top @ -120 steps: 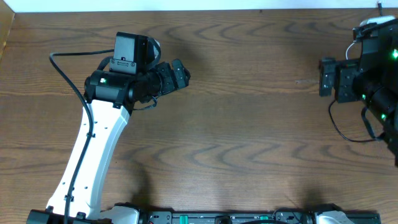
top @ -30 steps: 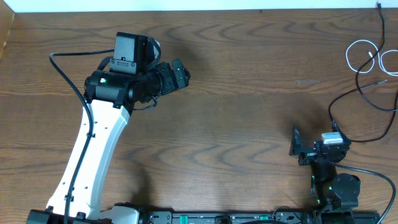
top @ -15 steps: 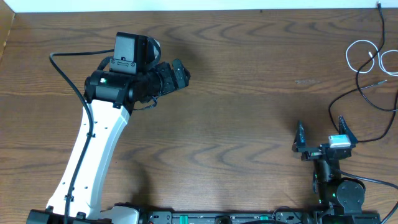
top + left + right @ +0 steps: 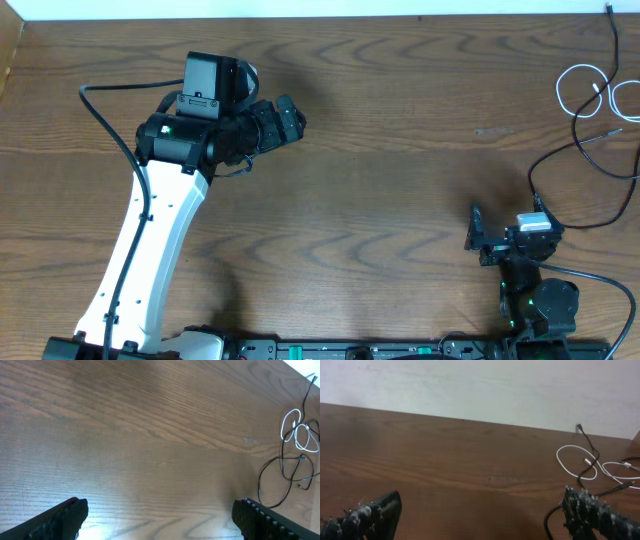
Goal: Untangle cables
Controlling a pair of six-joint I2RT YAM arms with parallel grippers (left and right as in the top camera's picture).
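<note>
The white cable point(image 4: 559, 92) lies in small loops at the table's far right corner. The black cable point(image 4: 555, 158) crosses over it and trails toward the front. Both show in the left wrist view, white point(image 4: 283, 427) and black point(image 4: 260, 482), and in the right wrist view, white point(image 4: 558, 457) and black point(image 4: 590, 446). My left gripper point(image 4: 290, 118) is open and empty over bare table at the upper left, far from the cables; its fingers point(image 4: 160, 520) are wide apart. My right gripper point(image 4: 505, 222) is open and empty at the front right, short of the cables; its fingers point(image 4: 480, 515) are wide apart.
The wooden table point(image 4: 400, 170) runs to a white wall at the back point(image 4: 470, 385). The left arm's white link point(image 4: 150, 240) lies diagonally across the left side. A thick black robot wire point(image 4: 105, 110) loops beside it.
Four seconds ago my right arm was over the cables at the far right; it is now drawn back to the front right, leaving them uncovered. The left arm has not moved.
</note>
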